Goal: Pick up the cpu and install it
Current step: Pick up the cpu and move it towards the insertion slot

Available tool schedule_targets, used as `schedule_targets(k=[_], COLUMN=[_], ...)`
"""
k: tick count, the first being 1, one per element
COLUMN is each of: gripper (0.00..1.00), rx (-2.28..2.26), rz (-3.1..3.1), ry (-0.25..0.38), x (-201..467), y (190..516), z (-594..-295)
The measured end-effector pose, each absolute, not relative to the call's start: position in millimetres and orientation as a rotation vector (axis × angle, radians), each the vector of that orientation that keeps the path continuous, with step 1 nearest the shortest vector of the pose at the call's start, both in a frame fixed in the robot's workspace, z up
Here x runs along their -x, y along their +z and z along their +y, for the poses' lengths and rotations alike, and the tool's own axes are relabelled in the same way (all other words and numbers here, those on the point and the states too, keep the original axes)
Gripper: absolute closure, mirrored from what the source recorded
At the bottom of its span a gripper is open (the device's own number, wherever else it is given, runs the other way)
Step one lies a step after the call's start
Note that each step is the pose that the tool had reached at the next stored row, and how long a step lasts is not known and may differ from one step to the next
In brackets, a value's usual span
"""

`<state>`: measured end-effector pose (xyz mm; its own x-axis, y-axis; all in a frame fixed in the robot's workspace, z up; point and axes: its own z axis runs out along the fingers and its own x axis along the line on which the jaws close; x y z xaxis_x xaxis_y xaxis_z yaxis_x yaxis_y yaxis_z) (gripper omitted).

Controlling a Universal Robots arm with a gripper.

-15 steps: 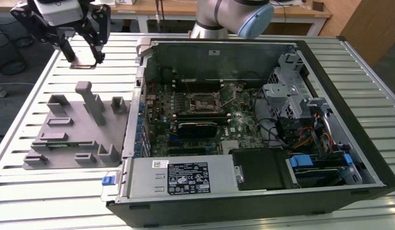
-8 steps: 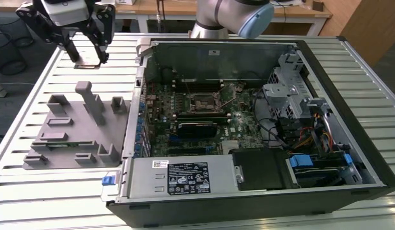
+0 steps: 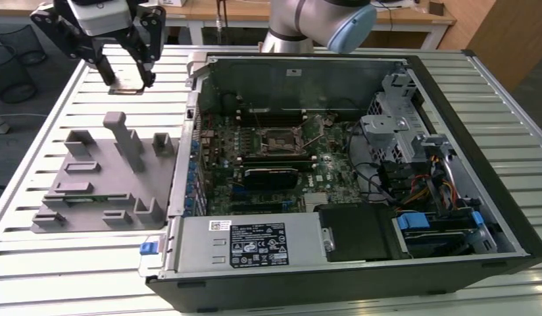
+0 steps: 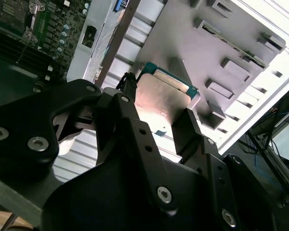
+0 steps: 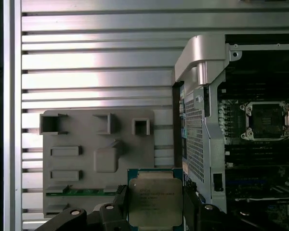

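Transfer step, as judged: cpu [image 5: 155,202] clamped flat by two opposite edges in the gripper [image 3: 129,83], held above the slatted table [image 3: 78,263] near the grey tray [image 3: 122,178], well apart from the open socket [image 3: 278,139] in the case — level, square hold called for.

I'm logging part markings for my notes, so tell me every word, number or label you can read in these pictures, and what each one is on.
No text here can be read.
Engraved print on top of the cpu, held in the gripper: too faint and small to read.
Black label and small white sticker on the power supply: print too small to read.
White markings on the motherboard: blurred, unreadable.
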<state>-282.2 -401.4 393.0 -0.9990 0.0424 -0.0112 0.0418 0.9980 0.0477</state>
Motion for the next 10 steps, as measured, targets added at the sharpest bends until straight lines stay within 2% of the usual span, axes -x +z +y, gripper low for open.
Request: schedule_targets(k=[10], gripper=[0.46], rx=[-0.066], rz=[3.128], ry=[0.074], x=[271.6], y=[393.0], z=[-401.4])
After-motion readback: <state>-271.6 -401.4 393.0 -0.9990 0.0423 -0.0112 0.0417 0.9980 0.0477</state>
